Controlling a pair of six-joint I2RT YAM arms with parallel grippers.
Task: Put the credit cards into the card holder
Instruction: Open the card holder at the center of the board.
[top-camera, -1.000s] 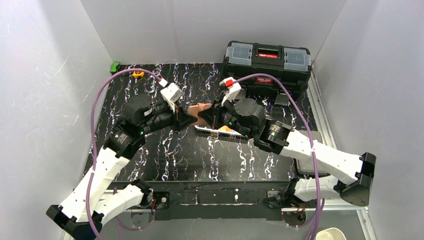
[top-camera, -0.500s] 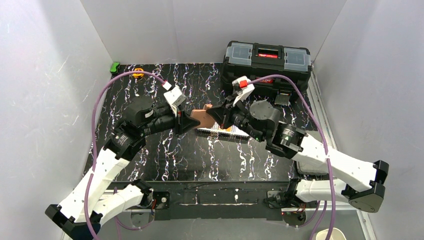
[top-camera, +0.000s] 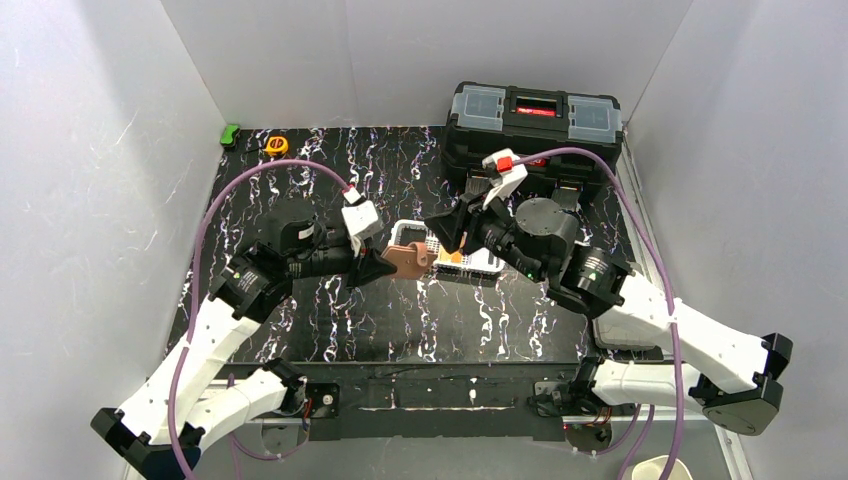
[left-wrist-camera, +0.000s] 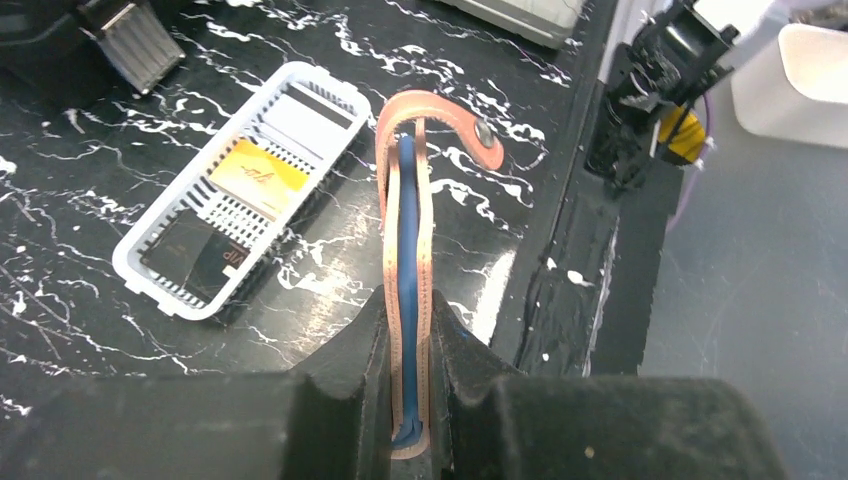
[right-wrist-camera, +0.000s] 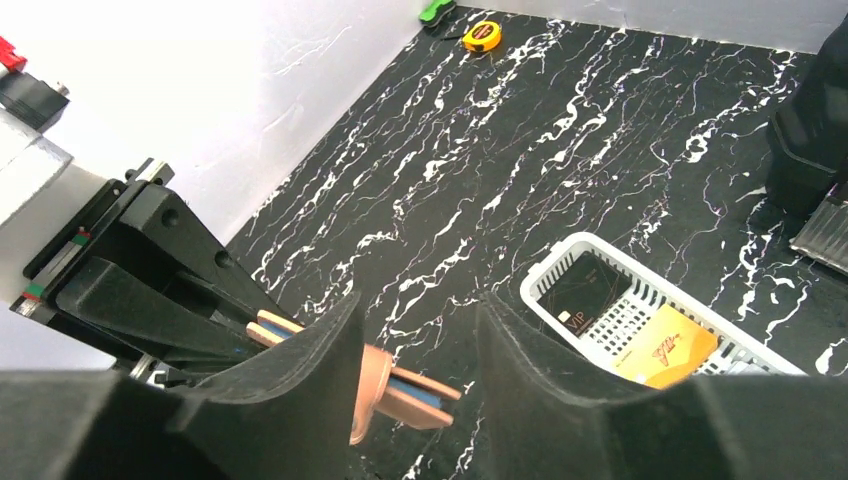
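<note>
The salmon card holder (top-camera: 410, 260) hangs above the table, folded, with my left gripper (top-camera: 385, 266) shut on its spine end. In the left wrist view the card holder (left-wrist-camera: 445, 110) stands edge-on between the jaws of my left gripper (left-wrist-camera: 408, 305), with a light blue card (left-wrist-camera: 407, 230) inside it. My right gripper (top-camera: 442, 233) is open just right of the holder, touching nothing. In the right wrist view my right gripper (right-wrist-camera: 418, 305) has the holder (right-wrist-camera: 372, 392) showing below its gap. A black card (left-wrist-camera: 195, 255), an orange card (left-wrist-camera: 258, 175) and a pale card (left-wrist-camera: 308, 112) lie in the basket.
The white slotted basket (top-camera: 488, 268) lies on the black marbled table under my right gripper. A black toolbox (top-camera: 535, 125) stands at the back right. A yellow tape measure (top-camera: 277, 145) and a green object (top-camera: 230, 133) sit at the back left corner.
My right gripper has opened and drawn back to the right, away from the card holder. My left gripper has carried the holder rightward and nearer, still shut on it.
</note>
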